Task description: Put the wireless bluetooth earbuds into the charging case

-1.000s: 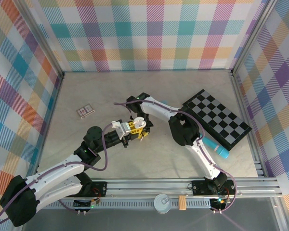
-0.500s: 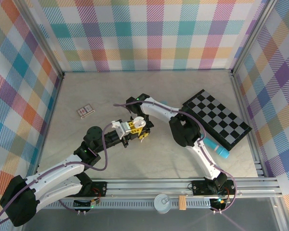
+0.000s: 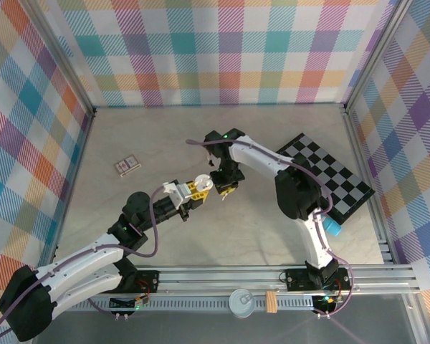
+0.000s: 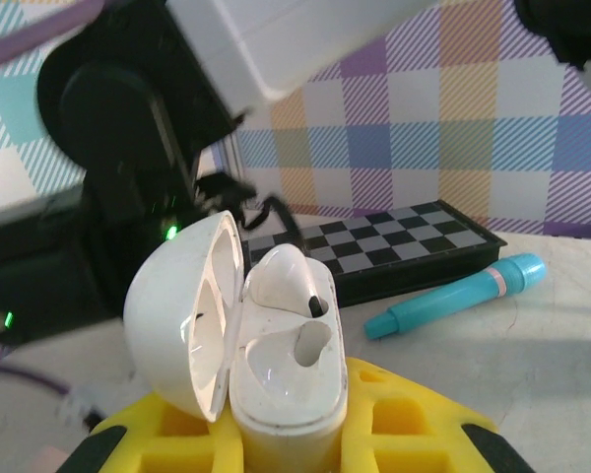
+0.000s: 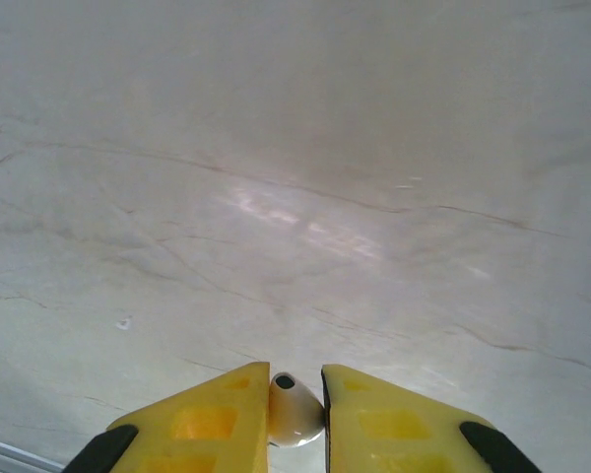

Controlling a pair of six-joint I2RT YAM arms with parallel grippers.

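At the far left of the pale, veined table [image 3: 129, 222] lies a small card [image 3: 127, 165], well apart from both arms. Toward the middle, the left gripper [image 3: 193, 191] is clamped on the charging case [image 4: 286, 389]. The case is a glossy white, rounded shell standing upright between the yellow fingers [image 4: 414, 422], with its domed lid [image 4: 182, 325] swung open to the left. A docked earbud [image 4: 284, 276] sits in the upper well of the wrist view; it is white and smooth, with a small dark spot at its edge. The lower well [image 4: 315, 347] shows as an open curved hollow. In the overhead view the right gripper [image 3: 226, 190] hangs just right of the case, near it but apart, and points down at the table. Its own camera shows its two yellow fingers [image 5: 207, 419] closed on a white earbud [image 5: 295, 414], a tiny rounded piece with a dark opening at its top, pinched between the pads. Whether that earbud touches the table cannot be told. Further right a chessboard [image 3: 337, 179] lies flat, and a teal tube [image 3: 332, 228] rests just beside its near edge.
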